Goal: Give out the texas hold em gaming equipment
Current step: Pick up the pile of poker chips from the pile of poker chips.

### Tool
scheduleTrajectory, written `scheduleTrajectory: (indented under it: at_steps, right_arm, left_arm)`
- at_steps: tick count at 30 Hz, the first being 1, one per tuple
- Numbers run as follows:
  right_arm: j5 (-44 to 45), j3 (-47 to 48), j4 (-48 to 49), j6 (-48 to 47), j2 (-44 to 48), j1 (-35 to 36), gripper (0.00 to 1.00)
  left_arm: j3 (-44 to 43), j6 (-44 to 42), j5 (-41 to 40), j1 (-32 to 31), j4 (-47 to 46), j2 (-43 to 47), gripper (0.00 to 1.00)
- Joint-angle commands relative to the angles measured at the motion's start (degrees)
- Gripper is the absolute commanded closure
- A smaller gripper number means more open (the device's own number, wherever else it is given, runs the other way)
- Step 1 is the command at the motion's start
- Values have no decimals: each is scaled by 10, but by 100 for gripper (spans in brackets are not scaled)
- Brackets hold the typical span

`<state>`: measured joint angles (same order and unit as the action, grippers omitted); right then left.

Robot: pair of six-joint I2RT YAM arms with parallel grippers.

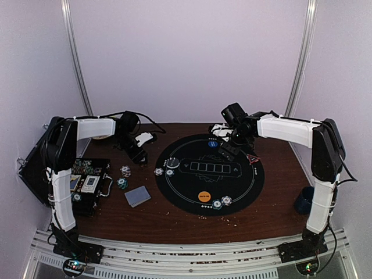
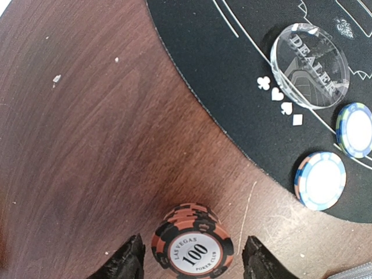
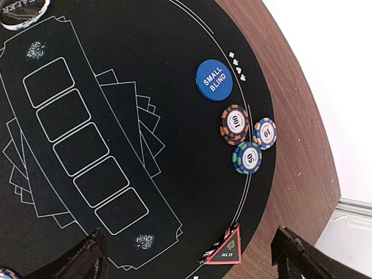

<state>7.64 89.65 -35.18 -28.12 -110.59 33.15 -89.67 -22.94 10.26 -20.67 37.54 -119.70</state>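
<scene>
My left gripper (image 2: 192,264) is open, its fingertips (image 2: 125,264) on either side of a short stack of red-and-black "100" chips (image 2: 193,241) on the wood; I see no contact. A clear dealer button (image 2: 310,65) and two blue-and-white chips (image 2: 320,180) lie on the mat's edge beyond it. My right gripper (image 3: 192,261) is open and empty above the black mat (image 3: 174,192). Ahead of it lie a blue small-blind button (image 3: 214,80), three chips (image 3: 247,157) and an all-in triangle (image 3: 225,251). From the top, the grey-blue card deck (image 1: 138,196) lies on the wood and the orange button (image 1: 204,196) on the mat's near side.
The open black chip case (image 1: 87,183) sits at the left edge, with two loose chips (image 1: 123,177) beside it. Two more chips (image 1: 221,202) lie right of the orange button. A dark blue mug (image 1: 303,200) stands by the right arm's base. The round mat (image 1: 186,192) covers the table's middle.
</scene>
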Motion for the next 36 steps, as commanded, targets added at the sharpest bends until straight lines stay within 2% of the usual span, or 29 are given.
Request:
scheduleTrajectory:
  at_steps: [1,8,12,22,36]
  right_arm:
    - [13,-7,6,0,-3,6,0]
    - [15,-8,7,1,-3,8,0]
    - [15,-8,7,1,-3,9,0]
    - [17,-8,9,1,-3,9,0]
    - [21,-9,13,0,-1,9,0]
  left_arm:
    - [-12,2,-2,5,-9,-13,39]
    - [-12,3,-2,5,-7,-14,39]
    - [-12,2,-3,5,-7,-15,48]
    - [-16,4,-13,5,-5,-6,60]
    - [-2,5,-23,5,-21,48,63]
